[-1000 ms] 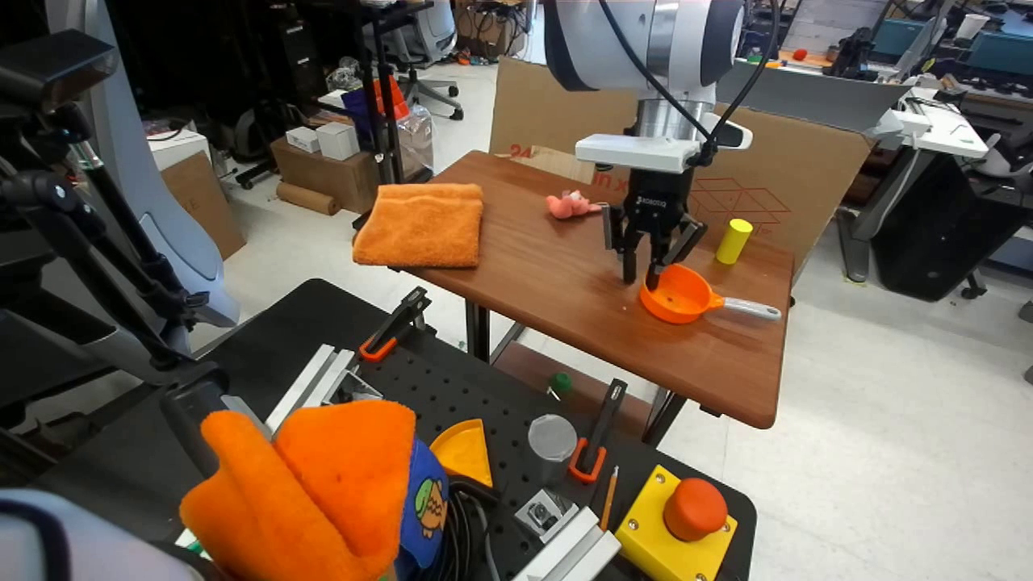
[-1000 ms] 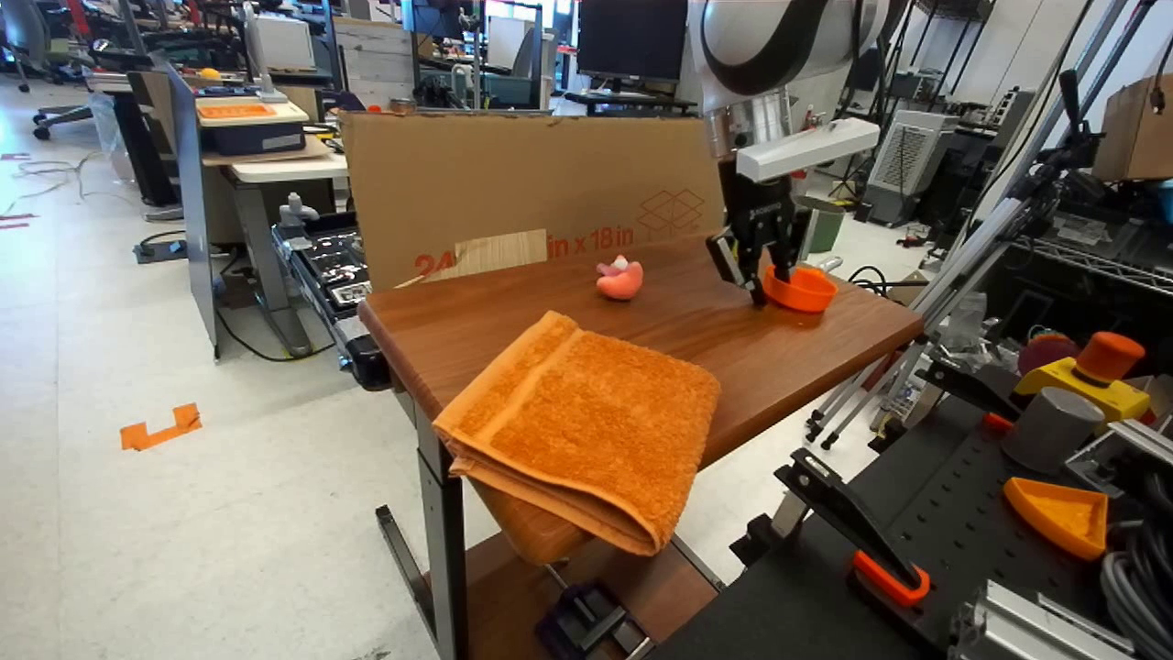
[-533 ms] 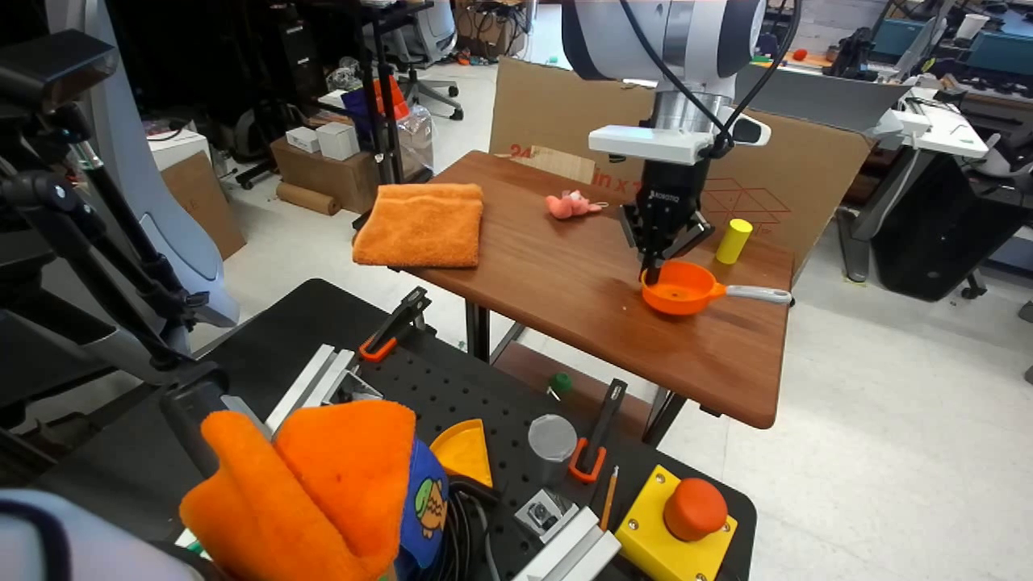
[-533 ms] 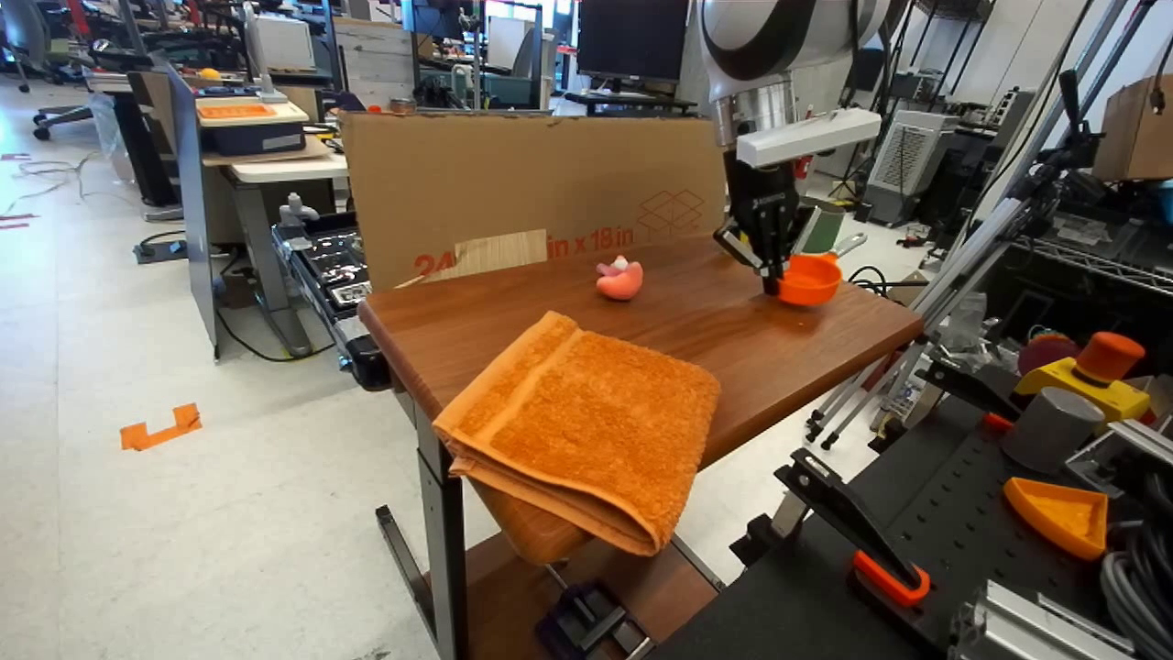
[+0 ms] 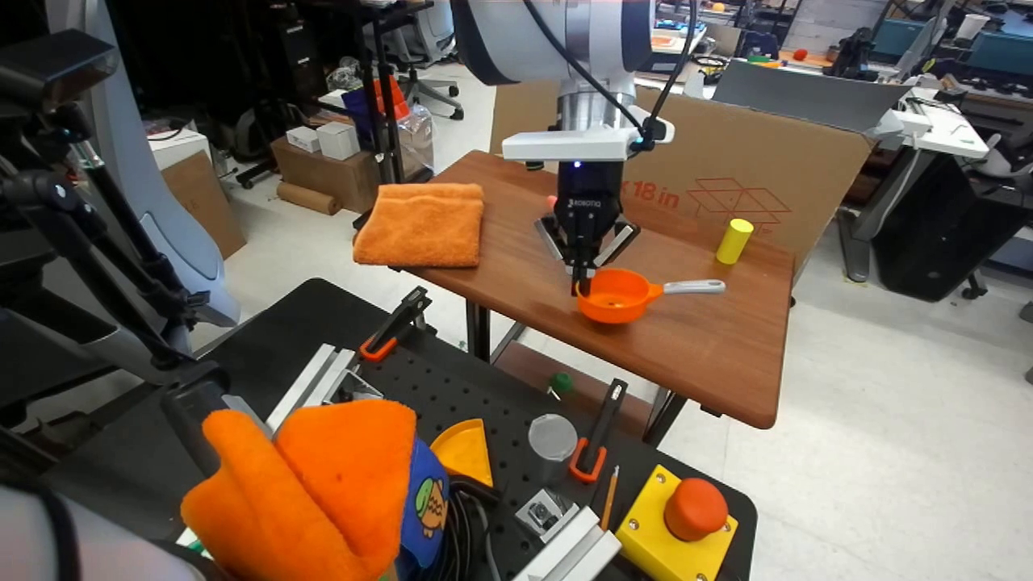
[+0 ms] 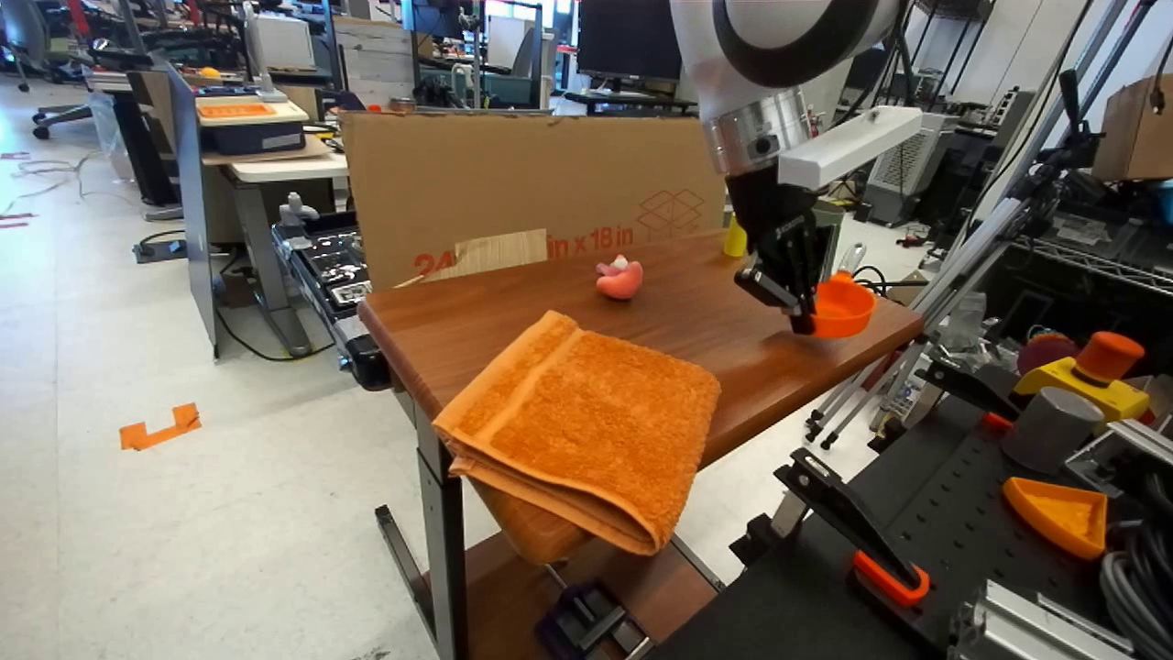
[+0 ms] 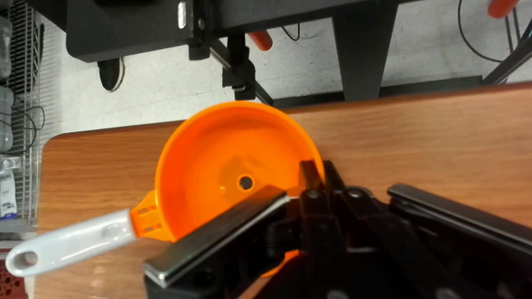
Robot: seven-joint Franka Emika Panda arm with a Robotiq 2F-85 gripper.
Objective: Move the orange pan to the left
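The orange pan (image 5: 615, 300) is a small round pan with a light grey handle and shows in both exterior views (image 6: 845, 312). My gripper (image 5: 581, 286) is shut on the pan's rim, on the side opposite the handle. In the wrist view the two fingertips (image 7: 320, 168) pinch the rim, one inside the pan (image 7: 203, 162) and one outside. The handle points away to the lower left there. The pan looks level and seems slightly above the brown table (image 5: 686, 347), near its long front edge. Part of the near rim is hidden behind the gripper in the wrist view.
A folded orange cloth (image 5: 424, 226) lies over the table's end. A pink lumpy toy (image 6: 620, 279) lies near the cardboard screen (image 6: 531, 183). A yellow cylinder (image 5: 733, 241) stands at the back edge. A black bench with clamps (image 5: 395, 323) stands in front.
The gripper was open around the rim and has shut on it. The pan and gripper have then moved together, leftward in an exterior view and toward the table's front edge.
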